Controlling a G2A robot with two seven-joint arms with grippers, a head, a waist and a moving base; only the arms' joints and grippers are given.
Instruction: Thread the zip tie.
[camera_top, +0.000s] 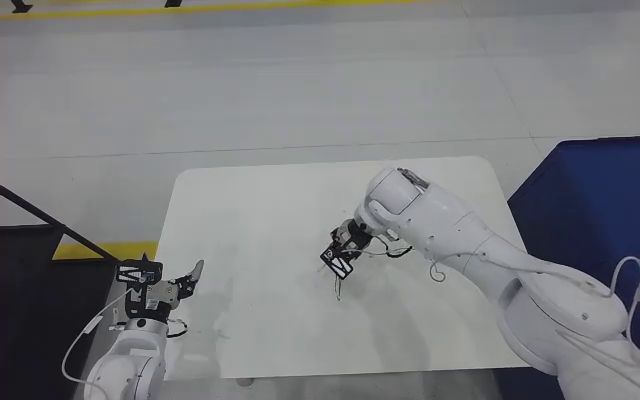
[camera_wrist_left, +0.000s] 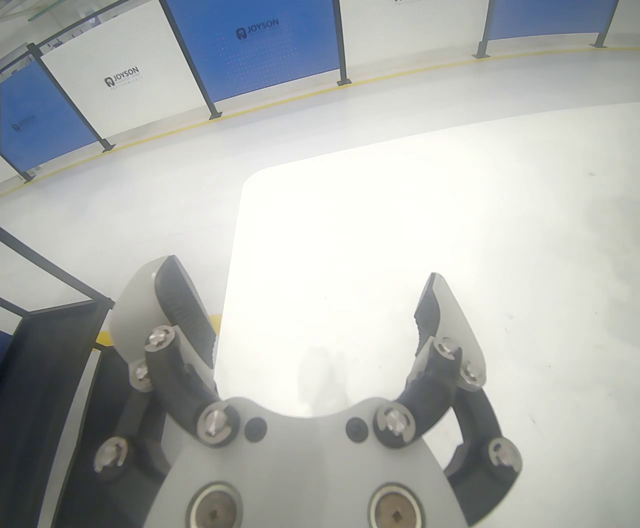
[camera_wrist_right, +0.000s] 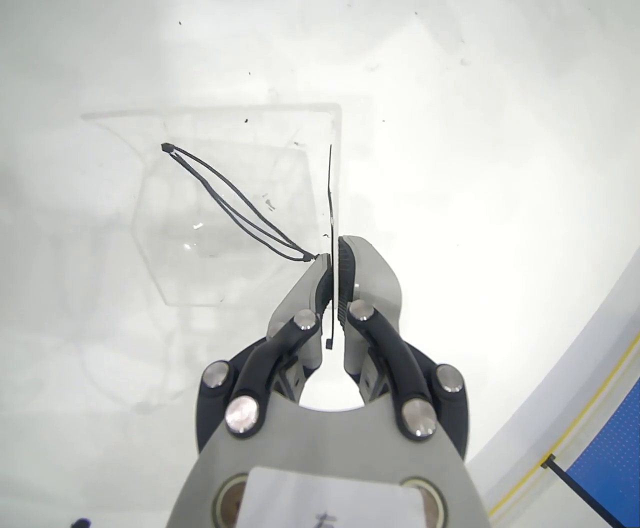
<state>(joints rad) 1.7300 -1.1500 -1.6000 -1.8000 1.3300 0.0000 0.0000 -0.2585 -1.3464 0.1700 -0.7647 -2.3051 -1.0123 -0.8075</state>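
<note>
Zip tie (camera_wrist_right: 329, 200) straight through clenched right gripper (camera_wrist_right: 334, 248), head palm-side, tail past tips; left gripper (camera_wrist_left: 301, 270) released.

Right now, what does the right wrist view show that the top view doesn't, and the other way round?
Right wrist view: a looped zip tie at a clear plastic tray, its end by the fingertips. Top view: the left gripper, open, at the edge of the white table. Both: the right gripper shut on a straight zip tie above that table.
</note>
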